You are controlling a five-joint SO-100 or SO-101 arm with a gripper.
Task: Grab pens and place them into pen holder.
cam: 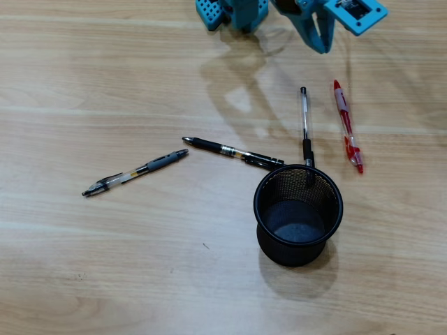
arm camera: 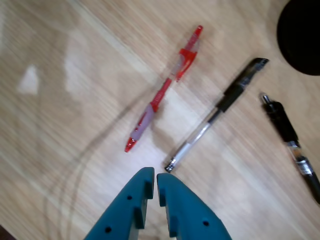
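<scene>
The black cup [cam: 299, 213] sits at the lower right of the overhead view, and it looks empty. All four pens lie on the table [cam: 105, 279] near it: red [cam: 347, 125], clear [cam: 305, 125], black [cam: 232, 152], grey [cam: 135, 172]. The blue gripper [arm camera: 152, 180] hangs above with jaws nearly closed, holding nothing. No pen is put away yet.

No legible text, labels, brands, numbers or signs appear on any item in either view.
</scene>
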